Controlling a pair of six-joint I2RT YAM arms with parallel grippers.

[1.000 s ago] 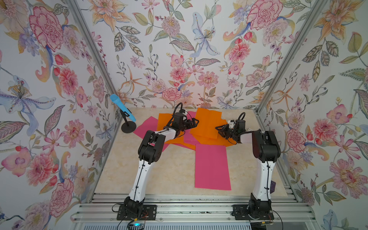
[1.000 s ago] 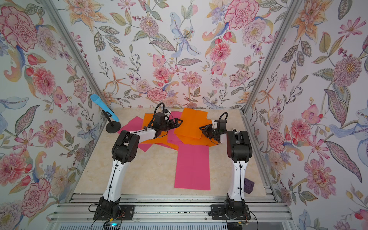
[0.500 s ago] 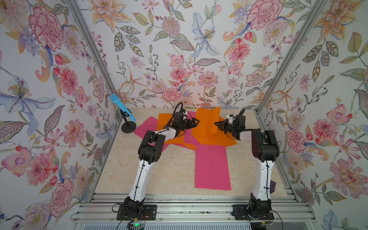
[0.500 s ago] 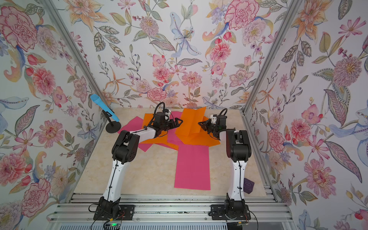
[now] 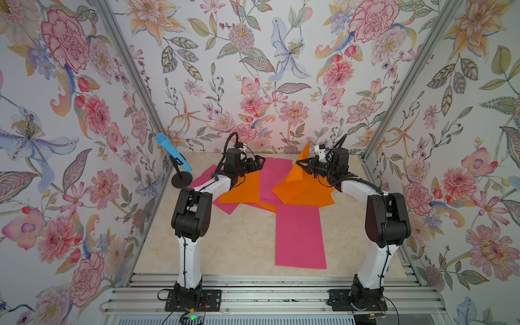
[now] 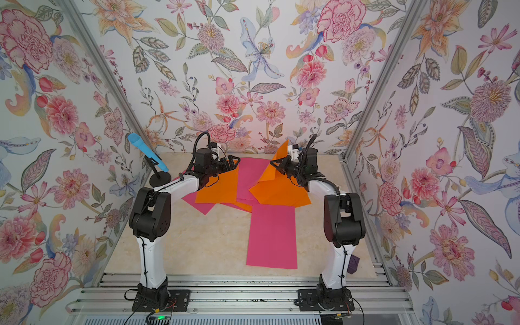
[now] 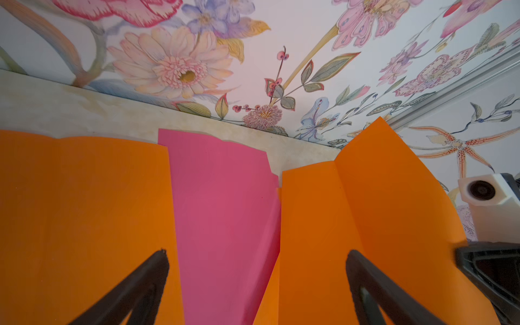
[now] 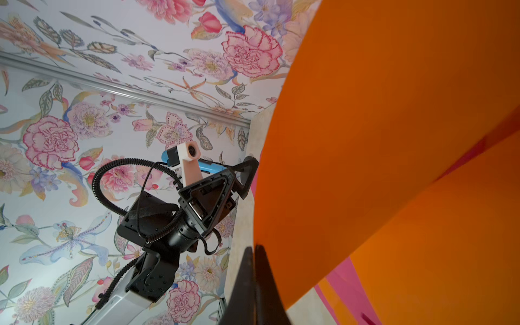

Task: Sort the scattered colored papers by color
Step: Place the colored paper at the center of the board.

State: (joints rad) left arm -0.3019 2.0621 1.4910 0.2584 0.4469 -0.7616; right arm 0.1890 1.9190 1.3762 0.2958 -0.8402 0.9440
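Observation:
Several colored papers lie overlapping at the back of the table. My right gripper (image 5: 298, 162) (image 8: 253, 249) is shut on the edge of one orange paper (image 5: 304, 187) (image 8: 365, 140) and holds that side raised, so the sheet bends upward while its far part rests on the table. My left gripper (image 5: 260, 163) (image 7: 257, 253) hangs open well above a flat orange sheet (image 5: 239, 191) (image 7: 84, 211) and a pink sheet (image 5: 271, 176) (image 7: 225, 211), holding nothing. Another pink sheet (image 5: 299, 236) lies nearer the front, and a further pink one (image 5: 226, 206) pokes out beneath the left orange sheet.
A blue microphone (image 5: 173, 152) on a black stand (image 5: 181, 180) sits at the back left by the wall. A small purple object (image 6: 353, 264) lies behind the right arm's base. Floral walls close in three sides, and a metal rail (image 5: 253, 295) runs along the front.
My right gripper has closed on the orange sheet's edge and lifted it, so the sheet now stands bent up instead of lying flat. The left arm has moved up and to the left.

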